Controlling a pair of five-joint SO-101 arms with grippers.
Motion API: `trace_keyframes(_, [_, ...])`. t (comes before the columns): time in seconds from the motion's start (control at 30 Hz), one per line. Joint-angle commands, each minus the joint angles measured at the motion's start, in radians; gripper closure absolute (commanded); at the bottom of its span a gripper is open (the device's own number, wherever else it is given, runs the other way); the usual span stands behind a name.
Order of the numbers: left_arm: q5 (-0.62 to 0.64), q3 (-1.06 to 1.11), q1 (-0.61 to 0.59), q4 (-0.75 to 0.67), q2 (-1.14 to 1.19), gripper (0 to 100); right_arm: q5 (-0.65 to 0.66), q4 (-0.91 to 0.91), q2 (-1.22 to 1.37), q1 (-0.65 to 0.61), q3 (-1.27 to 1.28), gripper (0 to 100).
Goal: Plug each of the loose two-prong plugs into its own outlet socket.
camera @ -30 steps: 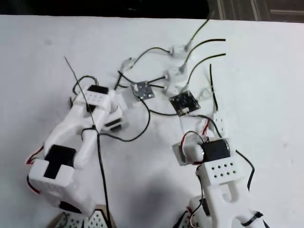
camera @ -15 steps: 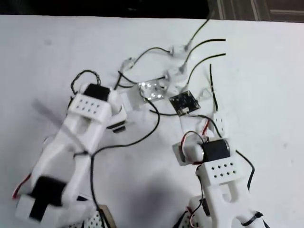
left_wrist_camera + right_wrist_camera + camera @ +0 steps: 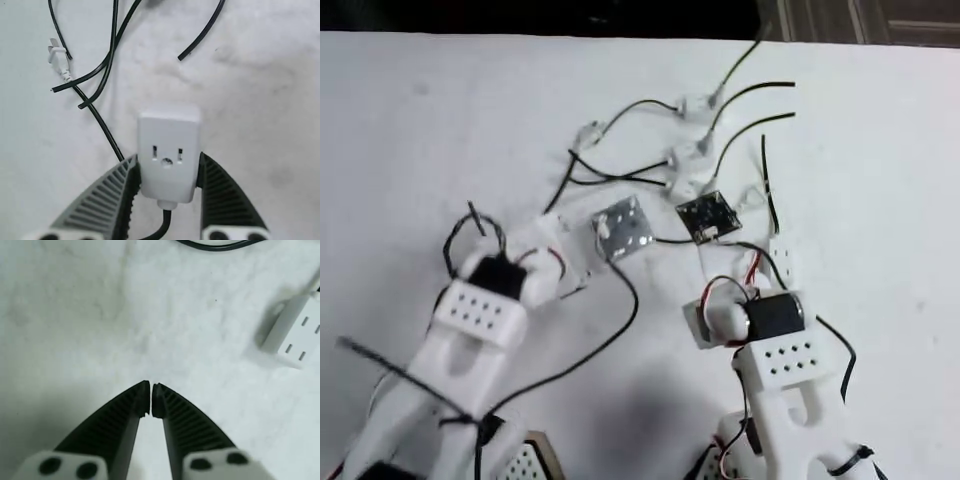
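My left gripper [image 3: 167,160] is shut on a white outlet socket [image 3: 169,150], one ribbed finger on each side, slots facing up. Its black cord runs back between the fingers. In the high view this socket [image 3: 622,228] lies left of centre at the tip of the left gripper [image 3: 590,246]. A small white two-prong plug [image 3: 59,56] on a black wire lies farther off. More white plugs [image 3: 685,158] lie among black wires at the back. My right gripper [image 3: 150,400] is shut on nothing, just above the table. A white socket block [image 3: 294,332] lies beside it.
A dark square circuit board sits at the centre, right of the held socket. Loose black wires [image 3: 620,175] cross the middle and back of the white table [image 3: 880,180]. The table's far left and far right are bare.
The left arm has drawn back toward the near left, dragging the held socket and its cord along. The right arm has not moved.
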Motion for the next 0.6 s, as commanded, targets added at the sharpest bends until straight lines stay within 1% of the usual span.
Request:
trace_keyframes(0.0, [0.014,0.146,-0.005,-0.129,-0.182,98,0.011,-0.010,-0.019,0.013,-0.006,98.0])
trace_keyframes(0.1, [0.014,0.252,-0.012,-0.170,-0.283,97,0.011,-0.012,-0.018,0.013,-0.006,98.0])
trace_keyframes(0.13, [0.014,0.288,-0.012,-0.173,-0.318,95,0.011,-0.012,-0.018,0.013,-0.006,98.0])
trace_keyframes(0.27, [0.017,0.437,-0.016,-0.166,-0.483,80,0.011,-0.013,-0.013,0.013,-0.006,98.0])
trace_keyframes(0.3, [0.028,0.460,-0.027,-0.147,-0.532,78,0.011,-0.013,-0.012,0.013,-0.006,98.0])
trace_keyframes(0.37, [0.031,0.476,-0.031,-0.075,-0.634,78,0.011,-0.013,-0.012,0.013,-0.006,98.0])
trace_keyframes(0.5, [0.029,0.445,-0.036,0.138,-0.842,78,0.011,-0.013,-0.012,0.008,-0.006,98.0])
trace_keyframes(0.57, [0.029,0.436,-0.038,0.218,-0.943,78,0.011,-0.013,-0.012,0.007,-0.006,98.0])
